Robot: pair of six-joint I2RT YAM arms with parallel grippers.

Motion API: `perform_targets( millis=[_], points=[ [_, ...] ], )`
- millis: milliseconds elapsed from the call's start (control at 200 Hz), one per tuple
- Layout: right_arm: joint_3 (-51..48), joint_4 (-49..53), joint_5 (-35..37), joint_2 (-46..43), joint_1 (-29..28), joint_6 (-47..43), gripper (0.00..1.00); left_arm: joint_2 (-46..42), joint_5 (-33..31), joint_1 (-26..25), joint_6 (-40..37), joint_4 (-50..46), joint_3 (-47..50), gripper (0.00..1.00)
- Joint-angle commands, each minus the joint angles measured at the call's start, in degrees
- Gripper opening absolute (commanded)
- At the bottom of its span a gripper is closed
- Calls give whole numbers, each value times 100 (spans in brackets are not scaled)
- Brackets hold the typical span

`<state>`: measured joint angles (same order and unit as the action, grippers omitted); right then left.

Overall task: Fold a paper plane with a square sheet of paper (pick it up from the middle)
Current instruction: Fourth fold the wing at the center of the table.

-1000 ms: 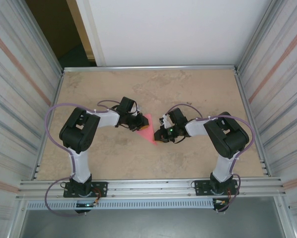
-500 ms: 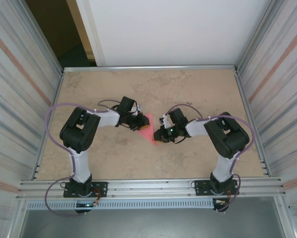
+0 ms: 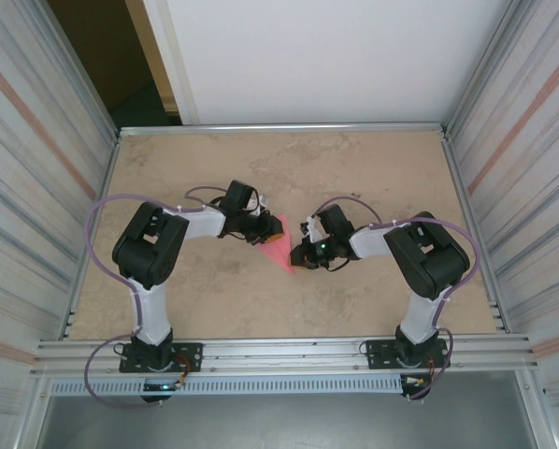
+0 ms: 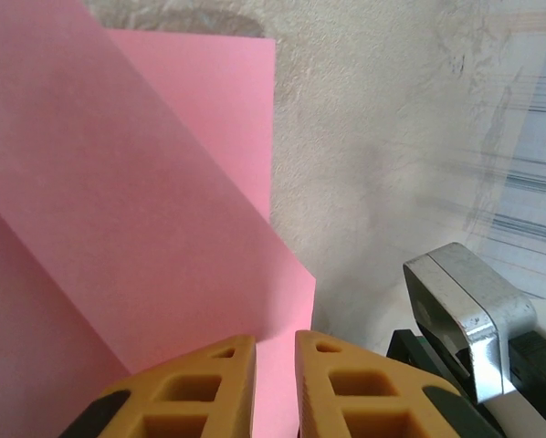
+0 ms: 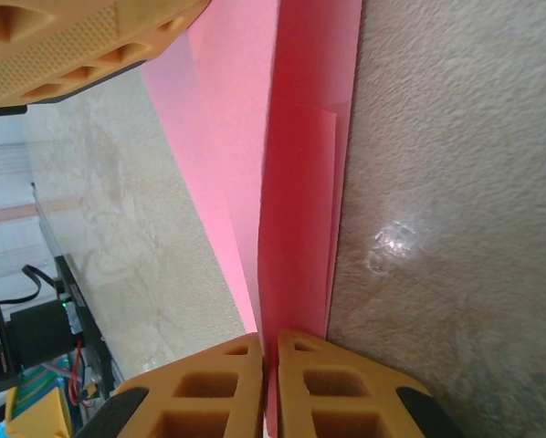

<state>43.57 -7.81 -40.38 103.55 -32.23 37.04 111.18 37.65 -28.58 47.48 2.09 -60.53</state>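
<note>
Paper [image 3: 277,241], pink and creased into a pointed wedge, sits at the middle of the top view, between the two grippers. The left gripper [image 4: 275,339] is almost closed and holds nothing, its fingers just over the paper. The right gripper [image 5: 269,339] is closed tight on the folded edge. The sheet looks light, thin and floppy, easy to crumple or tear. I think it is best held near a crease, where it is stiffer.

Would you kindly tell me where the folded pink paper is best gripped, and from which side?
Probably its long side edges: the paper is a creased wedge narrowing to a point, so the tip offers little to pinch. Come in from either side, as the left gripper and right gripper do, and close the jaws across the thin layers.
</note>
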Motion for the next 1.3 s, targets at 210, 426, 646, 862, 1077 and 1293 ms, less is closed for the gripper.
perform_targets(
  millis=[210, 426, 646, 862, 1077, 1293],
  points=[
    [-227, 281, 516, 184, -73, -122, 9, 174, 159, 8, -163, 109, -206, 20],
    [-226, 307, 540, 145, -70, -118, 9, 321, 170, 1, -171, 116, -253, 20],
    [-209, 359, 541, 106, -72, -100, 12, 418, 131, 6, -195, 49, -301, 20],
    [-197, 502, 588, -362, -71, 8, 24, 517, 41, 28, -187, -77, -286, 20],
    [-256, 684, 782, -1156, 14, 227, 33, 528, 6, 46, -154, -85, -268, 20],
    [-165, 764, 869, -1621, 29, 277, 28, 541, 10, 47, -125, -95, -258, 20]
  ],
)
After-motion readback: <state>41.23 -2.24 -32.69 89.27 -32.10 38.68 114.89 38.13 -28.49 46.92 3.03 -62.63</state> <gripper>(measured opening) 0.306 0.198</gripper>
